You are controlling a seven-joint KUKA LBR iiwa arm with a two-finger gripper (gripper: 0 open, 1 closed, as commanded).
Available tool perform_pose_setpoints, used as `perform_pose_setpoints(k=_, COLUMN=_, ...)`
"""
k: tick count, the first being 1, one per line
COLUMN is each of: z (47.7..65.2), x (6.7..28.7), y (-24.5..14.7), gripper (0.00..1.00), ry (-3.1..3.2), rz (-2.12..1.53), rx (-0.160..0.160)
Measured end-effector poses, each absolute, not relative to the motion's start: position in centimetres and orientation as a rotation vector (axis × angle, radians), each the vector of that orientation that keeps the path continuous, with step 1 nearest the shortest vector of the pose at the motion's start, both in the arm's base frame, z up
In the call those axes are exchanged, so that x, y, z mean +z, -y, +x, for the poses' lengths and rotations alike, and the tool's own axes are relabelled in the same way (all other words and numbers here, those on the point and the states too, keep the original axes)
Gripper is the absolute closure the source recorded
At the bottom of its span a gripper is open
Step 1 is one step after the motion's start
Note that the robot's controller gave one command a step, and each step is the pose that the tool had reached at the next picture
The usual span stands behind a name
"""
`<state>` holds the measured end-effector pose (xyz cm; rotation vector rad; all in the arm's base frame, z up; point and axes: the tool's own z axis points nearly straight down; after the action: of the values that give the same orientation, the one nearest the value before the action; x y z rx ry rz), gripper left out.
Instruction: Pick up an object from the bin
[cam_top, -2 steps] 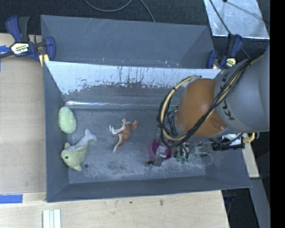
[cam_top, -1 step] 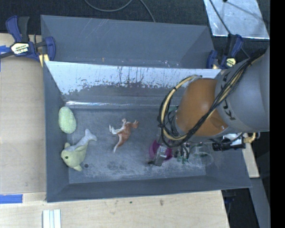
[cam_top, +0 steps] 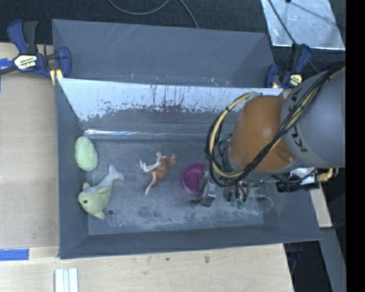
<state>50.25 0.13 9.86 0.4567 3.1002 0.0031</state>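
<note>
Hanging beside pink cup (cam_top: 193, 176): tool (cam_top: 205, 198)

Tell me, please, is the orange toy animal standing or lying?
Lying on its side: the orange toy animal shows its legs stretched out flat.

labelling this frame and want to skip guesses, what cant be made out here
1. Camera view: right side of the magenta round thing, covered by the hand.
2. Camera view: floor of the bin at right, under the orange wrist cover and cables.
3. Camera view: dark speck beside the green plush whale, too small to name.
</note>
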Motion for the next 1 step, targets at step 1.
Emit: perform_pose_setpoints(k=1, z=50.22, x=11.35, y=-0.08, gripper=1.0, ry=-3.103, rz=0.457, rx=0.001)
